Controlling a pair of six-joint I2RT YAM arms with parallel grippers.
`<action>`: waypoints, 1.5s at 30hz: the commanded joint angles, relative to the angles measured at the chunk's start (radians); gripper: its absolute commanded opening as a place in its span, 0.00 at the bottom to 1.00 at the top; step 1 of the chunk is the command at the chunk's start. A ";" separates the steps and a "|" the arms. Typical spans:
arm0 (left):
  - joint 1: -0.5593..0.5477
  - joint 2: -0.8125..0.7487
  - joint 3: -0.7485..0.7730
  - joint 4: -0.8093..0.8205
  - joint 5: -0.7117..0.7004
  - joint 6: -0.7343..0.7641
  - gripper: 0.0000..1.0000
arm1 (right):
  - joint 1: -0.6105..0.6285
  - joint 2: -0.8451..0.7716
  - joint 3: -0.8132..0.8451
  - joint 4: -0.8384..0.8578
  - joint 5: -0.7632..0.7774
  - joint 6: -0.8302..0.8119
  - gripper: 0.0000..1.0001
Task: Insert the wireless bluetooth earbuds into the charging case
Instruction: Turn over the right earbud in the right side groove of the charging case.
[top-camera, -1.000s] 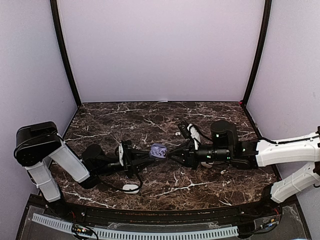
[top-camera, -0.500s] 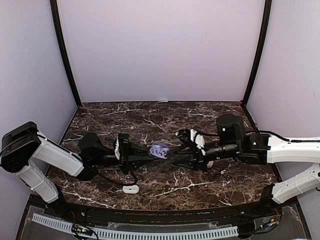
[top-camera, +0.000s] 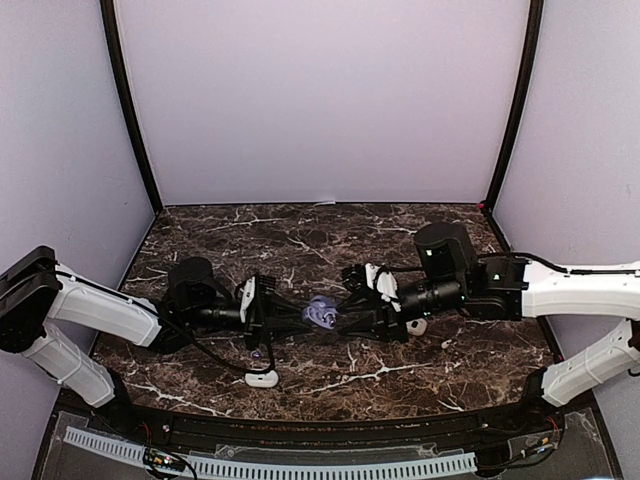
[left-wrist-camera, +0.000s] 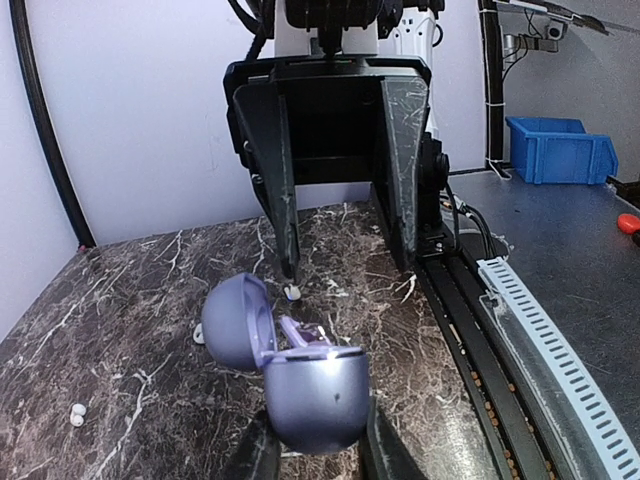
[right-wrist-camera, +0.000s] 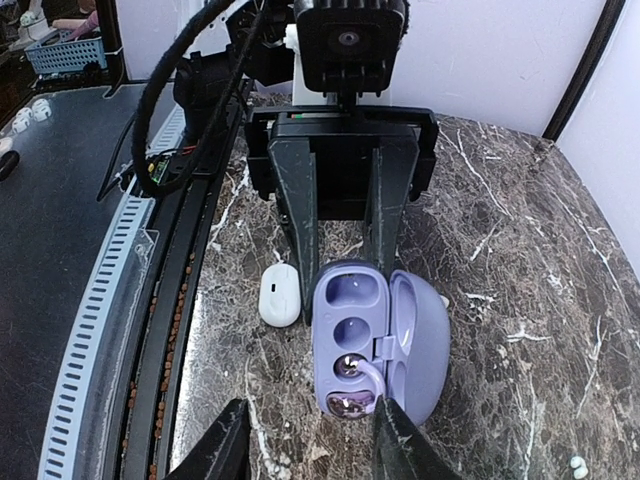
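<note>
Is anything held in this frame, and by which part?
The left gripper holds the open lavender charging case by its lower shell, fingers on opposite sides. The right gripper is open and holds nothing.

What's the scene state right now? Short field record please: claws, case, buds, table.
left claw: shut on the lavender case
right claw: open, facing the case, holding nothing
lavender case: lid open; well farthest from the right claw looks empty
lavender earbud: sitting in the well nearest the right claw
white case: looks closed, lying on the table beside the left claw
loose white earbuds: on the table, apart from both cases
</note>
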 joint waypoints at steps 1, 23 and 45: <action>0.003 -0.011 0.015 -0.014 -0.021 0.028 0.11 | -0.003 0.019 0.051 -0.006 0.004 -0.018 0.41; 0.002 0.000 0.020 -0.006 -0.044 0.013 0.11 | 0.067 0.068 0.047 0.034 0.224 -0.045 0.43; 0.001 0.006 0.021 -0.001 -0.030 0.004 0.11 | 0.074 0.099 0.069 0.022 0.218 -0.045 0.42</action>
